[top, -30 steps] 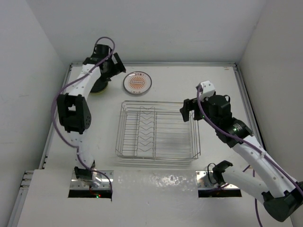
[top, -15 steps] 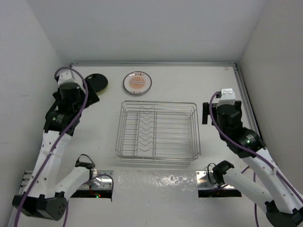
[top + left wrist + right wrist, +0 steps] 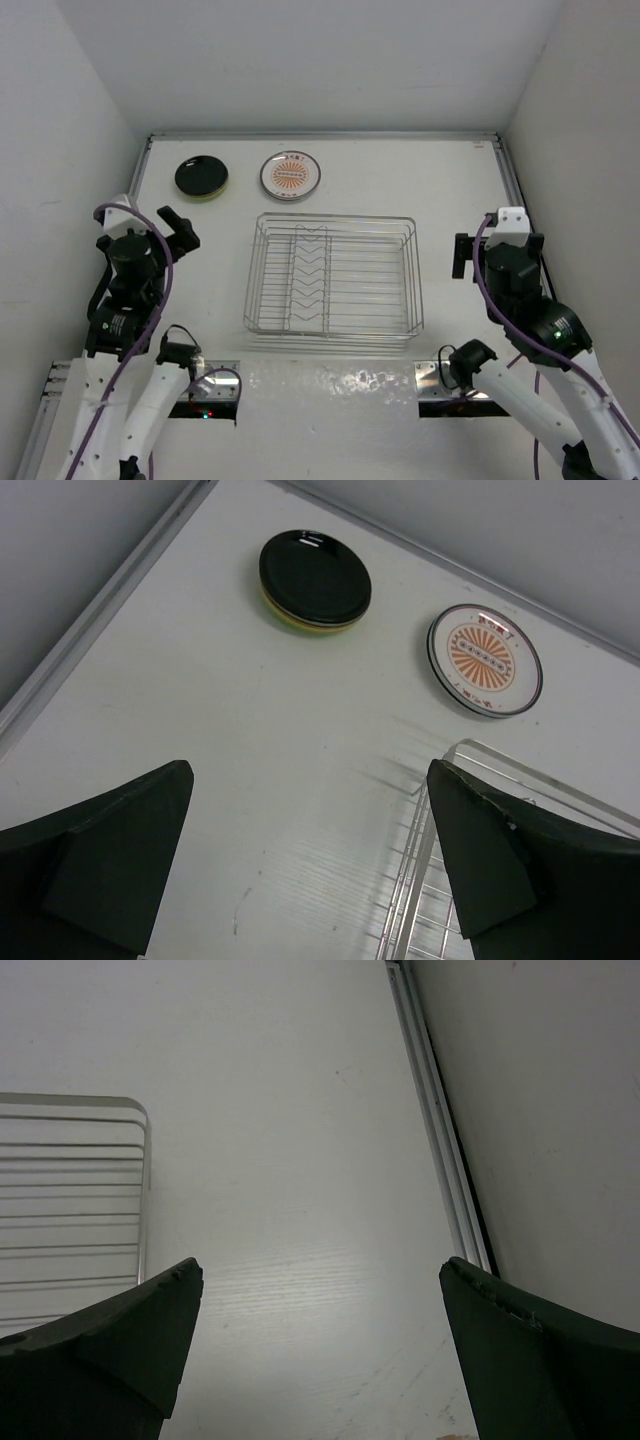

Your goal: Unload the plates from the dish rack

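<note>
The silver wire dish rack (image 3: 333,277) stands in the middle of the table with no plates in it; a corner shows in the left wrist view (image 3: 470,840) and an edge in the right wrist view (image 3: 70,1200). A black plate (image 3: 201,177) lies on a lime green one at the back left, also in the left wrist view (image 3: 315,577). A white plate with a red-orange pattern (image 3: 291,175) lies beside it, also in the left wrist view (image 3: 484,659). My left gripper (image 3: 178,228) is open and empty, left of the rack. My right gripper (image 3: 461,255) is open and empty, right of the rack.
White walls close in the table on the left, back and right. A metal rail (image 3: 440,1140) runs along the right edge and another (image 3: 90,630) along the left edge.
Both arms have drawn back toward their bases. The left gripper has left the black plate at the back left and pulled near; the right gripper has moved away from the rack's right side.
</note>
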{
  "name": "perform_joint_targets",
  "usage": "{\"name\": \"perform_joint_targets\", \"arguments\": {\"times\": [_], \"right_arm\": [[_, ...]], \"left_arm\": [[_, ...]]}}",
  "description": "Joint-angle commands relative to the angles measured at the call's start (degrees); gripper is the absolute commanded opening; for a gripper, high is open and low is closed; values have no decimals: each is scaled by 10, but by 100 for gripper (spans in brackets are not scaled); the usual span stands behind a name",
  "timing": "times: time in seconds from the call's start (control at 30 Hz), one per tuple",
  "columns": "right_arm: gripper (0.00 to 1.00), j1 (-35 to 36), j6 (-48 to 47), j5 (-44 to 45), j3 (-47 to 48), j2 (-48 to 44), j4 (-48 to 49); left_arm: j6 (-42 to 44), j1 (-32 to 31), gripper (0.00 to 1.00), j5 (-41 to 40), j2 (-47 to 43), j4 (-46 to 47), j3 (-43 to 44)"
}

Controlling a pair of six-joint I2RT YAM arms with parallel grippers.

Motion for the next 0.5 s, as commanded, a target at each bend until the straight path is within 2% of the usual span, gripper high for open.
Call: {"name": "perform_joint_targets", "arguments": {"times": [0.0, 0.47], "right_arm": [[99, -2, -8, 2, 13, -2, -4], [99, -2, -14, -28, 0, 5, 4]], "left_arm": [[-1, -4, 100, -3, -12, 36, -10], [-10, -4, 100, -7, -27, 38, -16]]}}
